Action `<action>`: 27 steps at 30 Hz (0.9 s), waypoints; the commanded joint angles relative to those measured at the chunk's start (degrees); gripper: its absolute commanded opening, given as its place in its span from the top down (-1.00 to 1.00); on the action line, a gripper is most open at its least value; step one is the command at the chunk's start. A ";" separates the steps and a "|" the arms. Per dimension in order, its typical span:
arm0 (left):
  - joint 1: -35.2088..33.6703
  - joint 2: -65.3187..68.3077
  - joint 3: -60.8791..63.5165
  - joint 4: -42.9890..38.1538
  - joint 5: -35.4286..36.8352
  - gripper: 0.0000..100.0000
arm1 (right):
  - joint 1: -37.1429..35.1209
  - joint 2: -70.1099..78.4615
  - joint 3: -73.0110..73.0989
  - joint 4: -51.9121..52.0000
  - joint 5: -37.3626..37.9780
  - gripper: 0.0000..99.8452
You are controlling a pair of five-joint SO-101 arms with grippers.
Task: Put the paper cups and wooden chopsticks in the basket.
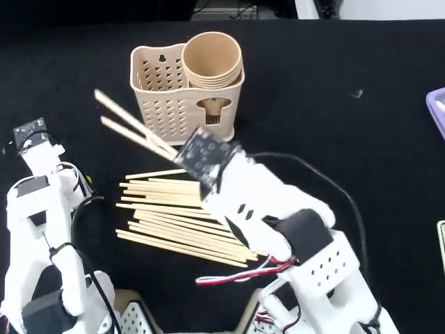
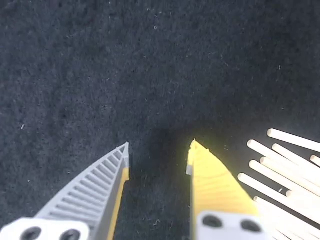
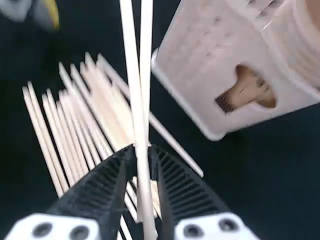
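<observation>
Your right gripper is clamped on a pair of pale wooden chopsticks, its black ribbed jaws pinching them side by side. The grip looks close to one end, so most of the length sticks out ahead of the jaws. In the high view the held pair slants up and away past the front corner of the beige perforated plastic basket. Whether it touches the wall, you cannot tell.

Your left gripper is released. Its grey and yellow jaws stand apart with only the black table cloth between them, and the ends of the loose chopsticks lie just beside the yellow one.

The stack of tan paper cups already sits in one compartment of the basket. The heap of loose wooden chopsticks lies fanned on the cloth between the two arms, near the basket's front.

Expect these sticks to be light, stiff and smooth. Held near the end, they will probably pivot or scissor in the jaws if a tip knocks the rim. For the loose ones, take a few together nearer the middle, square across the jaws, since a single round stick will likely roll away. The basket looks light too, so a push may slide or tip it.
</observation>
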 commanded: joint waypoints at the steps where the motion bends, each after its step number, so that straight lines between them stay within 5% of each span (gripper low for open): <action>1: -0.22 -0.18 -0.22 -1.05 0.53 0.62 | -0.79 -0.92 -3.47 -7.91 -6.59 0.98; 14: -0.31 -0.18 -0.31 -1.05 0.53 0.62 | -0.88 -0.66 18.33 -72.53 -10.11 0.98; 27: -0.22 -0.18 -0.31 -0.88 0.70 0.62 | -0.79 18.33 3.12 -71.47 -10.55 0.98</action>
